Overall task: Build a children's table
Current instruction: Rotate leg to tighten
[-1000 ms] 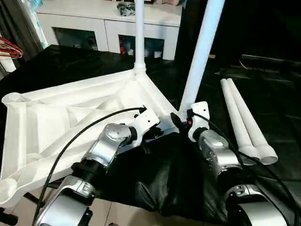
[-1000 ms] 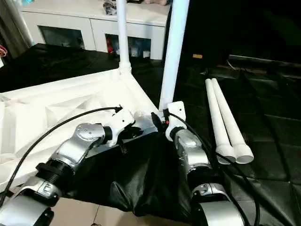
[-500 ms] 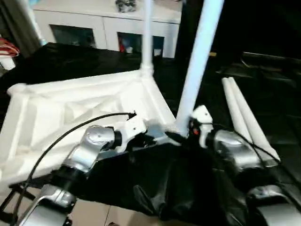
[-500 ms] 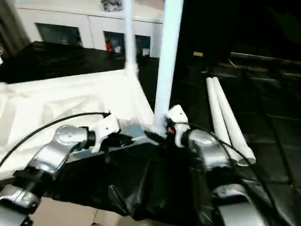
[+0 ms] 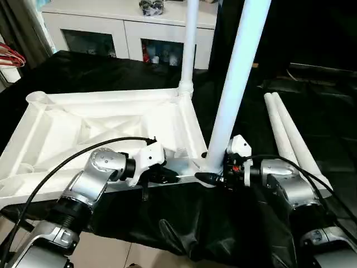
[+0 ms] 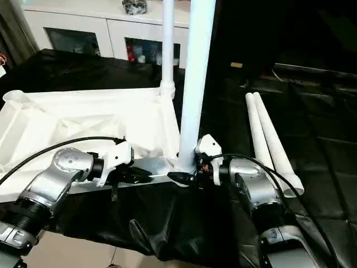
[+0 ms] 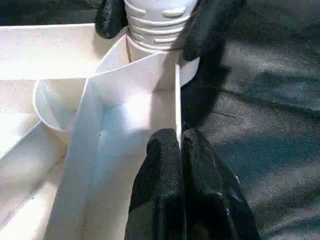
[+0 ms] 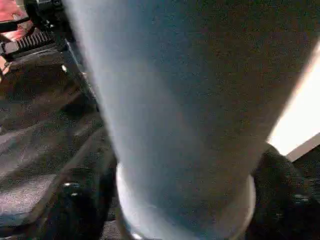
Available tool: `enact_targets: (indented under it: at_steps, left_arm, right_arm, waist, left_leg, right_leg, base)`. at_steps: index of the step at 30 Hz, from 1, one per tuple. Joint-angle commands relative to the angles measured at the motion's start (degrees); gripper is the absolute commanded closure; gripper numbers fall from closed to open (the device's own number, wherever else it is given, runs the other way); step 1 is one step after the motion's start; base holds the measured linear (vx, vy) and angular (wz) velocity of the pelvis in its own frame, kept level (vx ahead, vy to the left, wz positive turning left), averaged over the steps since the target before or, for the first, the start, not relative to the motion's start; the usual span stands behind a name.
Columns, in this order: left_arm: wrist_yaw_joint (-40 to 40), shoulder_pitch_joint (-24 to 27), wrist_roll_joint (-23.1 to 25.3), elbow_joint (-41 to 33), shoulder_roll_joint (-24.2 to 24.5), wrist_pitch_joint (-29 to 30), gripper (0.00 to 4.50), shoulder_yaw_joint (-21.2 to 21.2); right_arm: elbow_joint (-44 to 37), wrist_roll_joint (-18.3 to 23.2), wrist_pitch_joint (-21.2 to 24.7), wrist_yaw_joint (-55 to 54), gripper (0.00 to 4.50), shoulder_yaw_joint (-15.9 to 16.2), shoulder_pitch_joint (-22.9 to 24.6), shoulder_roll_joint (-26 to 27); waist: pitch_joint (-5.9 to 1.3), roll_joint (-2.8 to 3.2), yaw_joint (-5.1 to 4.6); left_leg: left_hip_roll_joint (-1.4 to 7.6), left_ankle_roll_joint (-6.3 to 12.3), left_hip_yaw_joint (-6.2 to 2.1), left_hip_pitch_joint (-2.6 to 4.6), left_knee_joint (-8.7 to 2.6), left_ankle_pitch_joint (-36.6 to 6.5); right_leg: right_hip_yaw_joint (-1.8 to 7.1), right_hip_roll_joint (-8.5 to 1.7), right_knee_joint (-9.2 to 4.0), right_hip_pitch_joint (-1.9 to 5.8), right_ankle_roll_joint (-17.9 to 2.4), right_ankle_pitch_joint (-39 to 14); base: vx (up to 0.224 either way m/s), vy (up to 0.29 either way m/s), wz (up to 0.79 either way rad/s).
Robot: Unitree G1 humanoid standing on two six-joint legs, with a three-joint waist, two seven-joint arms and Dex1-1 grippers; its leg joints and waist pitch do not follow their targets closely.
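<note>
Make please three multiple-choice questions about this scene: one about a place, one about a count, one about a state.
1. Where do the loose legs lie?
A. On the black cloth, on the robot's right of the tabletop
B. On top of the white cabinet
C. Inside the tabletop

2. How many legs stand upright at the tabletop?
A. None
B. Two
C. Four

3. What is the left gripper doing?
A. Hanging open above the cloth
B. Shut on the tabletop's edge
C. Holding a loose leg

Answers:
1. A: two tubes lie side by side on the dark cloth, apart from the tabletop.
2. B: the far leg rises from the far corner, and the near leg stands at the near corner, with the right gripper around its base.
3. B: the left wrist view shows both black fingers pinching the thin white wall.
</note>
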Motion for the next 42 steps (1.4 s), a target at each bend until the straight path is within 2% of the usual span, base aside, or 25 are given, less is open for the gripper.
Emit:
enact_targets:
  at_steps: [1,5,7,8,11,12,13,14,16,20,21,23,24,25,27,29,31,34,35,36,38,39,42]
  left_arm:
    - [-1.0,0.2,-0.2,-1.3,0.0,0.3,4.5,-1.3]
    - [-0.2,-0.2,0.0,-0.9,-0.2,0.1,4.5,-1.1]
    - [0.7,-0.4,0.1,-0.6,-0.4,-0.1,4.5,-0.9]
    - [2.3,-0.7,0.5,-0.1,-1.1,0.0,4.5,-0.5]
    - [8.3,-2.2,2.1,2.2,-3.6,0.8,4.5,0.6]
    - [13.3,-3.5,3.0,3.9,-6.0,2.0,4.5,1.4]
    - [13.3,-3.5,3.0,3.9,-6.0,2.0,4.5,1.4]
    - [14.9,-4.0,3.3,4.4,-6.8,2.5,4.5,1.6]
    - [18.3,-4.9,4.2,5.2,-8.8,3.3,4.5,1.6]
    - [25.3,-6.7,5.2,7.4,-13.0,4.9,4.5,2.0]
    - [27.9,-7.4,5.7,8.3,-14.9,5.1,4.5,1.9]
    - [28.5,-7.7,5.8,8.7,-15.7,4.9,4.5,1.7]
    - [28.6,-7.7,5.8,8.8,-15.9,4.8,4.5,1.7]
    - [28.5,-7.7,5.9,8.8,-16.1,4.6,4.5,1.6]
    - [28.1,-7.5,5.9,8.6,-16.0,4.3,4.5,1.5]
    - [26.2,-6.4,5.9,7.5,-14.8,3.9,4.5,1.3]
    - [24.9,-5.8,5.7,6.8,-14.0,3.2,4.5,1.2]
    - [20.8,-4.4,4.6,5.1,-11.7,2.3,4.5,1.0]
    - [19.5,-3.8,4.3,4.1,-10.8,2.3,4.5,1.0]
    - [18.5,-3.3,4.0,3.4,-10.1,2.0,4.5,0.9]
    - [17.2,-2.8,3.6,2.7,-9.4,1.8,4.5,0.9]
    - [14.0,-1.8,2.9,1.4,-7.4,0.9,4.5,0.5]
    - [12.0,-1.3,2.5,0.7,-6.0,0.3,4.5,0.4]
  right_arm:
    - [-1.4,0.6,0.8,1.3,1.32,1.2,0.7,-0.2]
    - [-1.8,0.8,1.2,1.1,1.62,1.1,1.2,0.2]
    - [-1.7,1.1,1.8,-0.2,1.71,0.5,1.2,1.0]
    - [-1.5,1.2,2.0,-2.0,1.72,-0.2,1.2,1.8]
    - [0.6,0.3,2.1,-10.3,1.74,-1.9,0.5,4.7]
    - [3.1,-1.0,1.3,-18.4,1.74,-3.2,-0.6,7.2]
    - [3.1,-1.0,1.3,-18.4,1.74,-3.2,-0.6,7.2]
    - [3.9,-1.3,1.2,-20.9,1.74,-3.7,-0.9,8.1]
    - [5.7,-1.7,0.8,-26.8,1.74,-4.9,-1.7,10.4]
    - [8.9,-2.5,0.8,-37.5,1.74,-6.6,-3.5,14.6]
    - [10.7,-3.8,0.1,-42.9,1.74,-6.7,-4.7,16.4]
    - [11.4,-4.8,-0.9,-44.9,1.74,-6.4,-5.3,16.9]
    - [11.6,-5.1,-1.4,-45.3,1.74,-6.2,-5.4,17.0]
    - [12.0,-5.2,-2.2,-45.4,1.4,-6.4,-5.7,17.3]
    - [12.0,-4.5,-2.4,-44.6,1.05,-6.8,-5.9,17.6]
    - [11.8,-3.2,-2.7,-41.9,1.02,-7.5,-6.3,17.2]
    - [12.1,-2.8,-3.4,-40.4,0.7,-7.7,-6.7,16.8]
    - [11.6,-1.7,-3.7,-36.7,0.49,-7.9,-6.8,14.8]
    - [11.1,-1.5,-3.7,-35.3,0.38,-7.6,-6.6,14.0]
    - [10.7,-1.5,-3.7,-34.1,0.25,-7.3,-6.5,13.3]
    - [10.4,-1.7,-3.6,-33.1,0.17,-6.9,-6.4,12.5]
    - [9.6,-2.7,-3.5,-27.8,0.06,-4.9,-6.0,9.8]
    - [8.6,-3.1,-3.4,-23.3,0.06,-3.6,-5.5,7.9]
  waist:
    - [-3.79,0.4,0.2]
    - [-3.82,0.09,0.24]
    - [-3.8,0.2,0.19]
    - [-3.76,-0.29,0.04]
    - [-3.67,-0.07,-0.15]
    - [-3.58,-0.06,-0.33]
    - [-3.61,-0.1,-0.48]
    - [-3.49,-0.08,-0.6]
    - [-3.42,-0.03,-0.87]
    - [-3.62,0.07,-0.98]
    - [-3.59,0.13,-0.99]
    - [-3.69,0.08,-0.93]
    - [-3.77,0.05,-0.84]
    - [-3.82,-0.1,-0.9]
    - [-3.86,-0.02,-0.81]
    - [-3.83,-0.07,-0.81]
    - [-3.83,-0.1,-0.9]
    - [-3.91,-0.07,-1.18]
    - [-3.93,-0.57,-1.29]
    - [-3.97,-0.31,-1.38]
    - [-4.0,-0.22,-1.38]
    - [-4.01,-0.12,-1.39]
    - [-3.96,-0.19,-1.4]
  left_leg:
    - [3.46,2.57,-1.41,0.97,-3.72,-11.9]
    - [3.47,2.24,-1.42,1.04,-3.72,-12.2]
    - [3.47,2.24,-1.45,1.04,-3.75,-12.0]
    - [3.47,2.36,-1.34,1.02,-3.75,-12.1]
    - [3.31,1.68,-1.55,1.15,-3.79,-12.6]
    - [3.29,1.24,-1.53,1.31,-3.82,-13.2]
    - [3.31,0.8,-1.51,1.36,-3.82,-13.0]
    - [3.16,0.2,-1.72,1.48,-3.9,-14.3]
    - [3.15,-0.09,-1.7,1.46,-3.93,-15.4]
    - [3.12,-0.05,-1.69,1.45,-3.9,-14.8]
    - [3.12,-0.55,-1.64,1.65,-3.89,-14.9]
    - [3.05,-0.39,-1.7,1.41,-3.91,-14.3]
    - [3.03,0.08,-1.6,1.32,-3.8,-14.0]
    - [3.05,0.6,-1.58,1.17,-3.83,-13.4]
    - [3.05,1.24,-1.49,1.2,-3.76,-12.6]
    - [3.02,1.73,-1.48,1.02,-3.73,-12.5]
    - [3.03,2.05,-1.5,0.93,-3.75,-12.3]
    - [3.08,2.47,-1.57,0.7,-3.72,-11.9]
    - [3.16,2.62,-1.55,0.71,-3.74,-11.6]
    - [3.18,2.93,-1.53,0.72,-3.66,-10.8]
    - [3.2,3.42,-1.46,0.73,-3.55,-9.6]
    - [3.21,3.68,-1.46,0.75,-3.52,-9.8]
    - [3.2,4.15,-1.37,0.69,-3.46,-9.4]
  right_leg:
    - [2.94,-5.04,-3.79,2.82,-13.3,-12.6]
    - [3.01,-5.13,-3.9,2.82,-12.7,-14.0]
    - [3.0,-5.07,-3.88,2.76,-12.7,-13.8]
    - [3.04,-5.04,-3.94,2.72,-12.6,-13.9]
    - [3.07,-5.24,-4.25,2.62,-11.7,-16.9]
    - [3.12,-5.23,-4.49,2.43,-11.2,-18.3]
    - [3.18,-5.26,-4.47,2.3,-11.1,-18.4]
    - [3.03,-5.3,-4.79,2.33,-10.8,-20.7]
    - [3.1,-5.27,-5.02,2.17,-10.0,-22.2]
    - [3.12,-5.21,-4.91,2.18,-10.0,-20.6]
    - [3.14,-5.15,-4.9,1.95,-10.3,-20.2]
    - [3.13,-5.27,-4.88,2.27,-10.2,-19.5]
    - [3.21,-5.31,-4.79,2.32,-10.2,-18.2]
    - [3.21,-5.23,-4.63,2.45,-10.3,-16.8]
    - [3.21,-5.16,-4.44,2.46,-10.7,-15.1]
    - [3.2,-5.23,-4.39,2.64,-10.9,-14.8]
    - [3.17,-5.21,-4.38,2.7,-10.8,-14.9]
    - [3.16,-5.3,-4.23,2.88,-11.1,-14.5]
    - [3.13,-5.28,-4.14,2.9,-11.3,-14.0]
    - [3.14,-5.25,-3.94,2.87,-11.9,-12.9]
    - [3.11,-5.18,-3.72,2.87,-12.7,-11.1]
    - [3.07,-5.18,-3.65,2.86,-13.0,-10.8]
    - [3.06,-5.02,-3.51,2.95,-13.3,-9.8]
  base:
    - [0.0,0.0,0.0]
    - [0.0,0.0,0.0]
    - [0.0,0.0,0.0]
    - [0.0,0.0,0.0]
    - [0.0,0.0,0.0]
    - [0.0,0.0,0.0]
    - [0.0,0.0,0.0]
    - [0.0,0.0,0.0]
    - [0.0,0.0,0.0]
    - [0.0,0.0,0.0]
    - [0.0,0.0,0.0]
    - [0.0,0.0,0.0]
    - [0.0,0.0,0.0]
    - [0.0,0.0,0.0]
    - [0.0,0.0,0.0]
    - [0.0,0.0,0.0]
    - [0.0,0.0,0.0]
    - [0.0,0.0,0.0]
    - [0.0,0.0,0.0]
    - [0.0,0.0,0.0]
    - [0.0,0.0,0.0]
    - [0.0,0.0,0.0]
    - [0.0,0.0,0.0]
